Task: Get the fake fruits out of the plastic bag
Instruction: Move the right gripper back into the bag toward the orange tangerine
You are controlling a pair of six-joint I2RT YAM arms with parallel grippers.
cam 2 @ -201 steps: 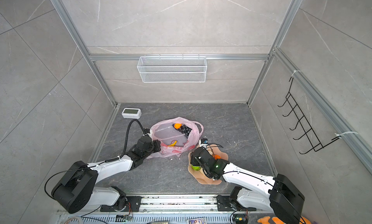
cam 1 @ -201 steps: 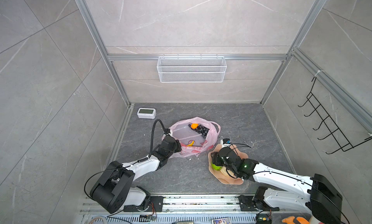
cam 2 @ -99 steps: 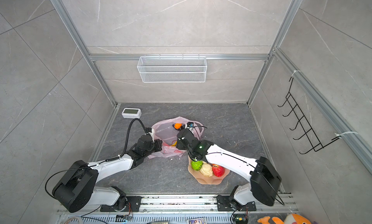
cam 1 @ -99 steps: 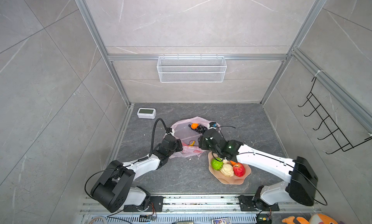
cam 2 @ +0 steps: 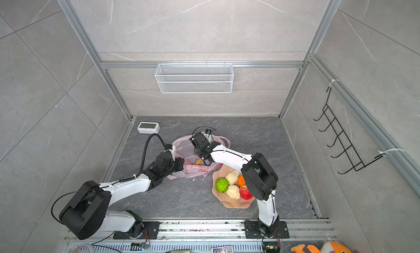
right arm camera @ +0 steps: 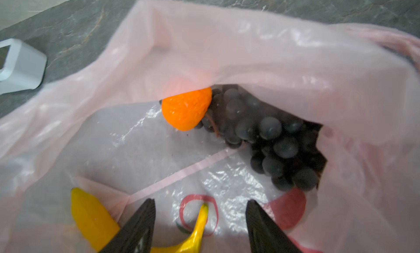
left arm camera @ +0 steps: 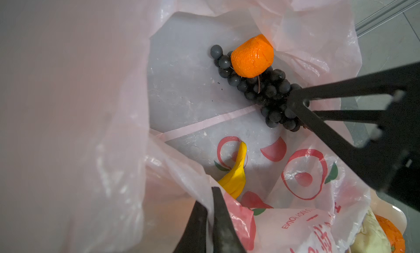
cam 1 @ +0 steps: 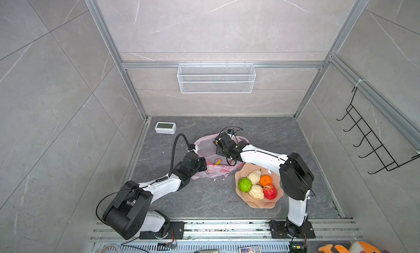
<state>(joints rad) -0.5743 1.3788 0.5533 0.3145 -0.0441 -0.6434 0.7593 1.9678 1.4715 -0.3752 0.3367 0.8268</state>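
Left wrist view, left jaws clamped on plastic bag (left arm camera: 295, 24) rim, right jaws spread apart above banana (left arm camera: 235, 176) and grapes (left arm camera: 270, 90)

Both top views look steeply down from high at the front, taking in the whole surface (cam 1: 204, 201). Both wrist views peer close into the plastic bag (left arm camera: 306, 35), sharing its interior.

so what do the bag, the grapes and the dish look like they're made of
Bag: thin plastic film, translucent pink and glossy; it crinkles, catches glare and is see-through in places.
Grapes: likely rubber or soft plastic, matte dark beads with a dusty grey bloom.
Dish: probably rigid plastic, smooth peach with a satin look, holding a crisp scalloped rim.
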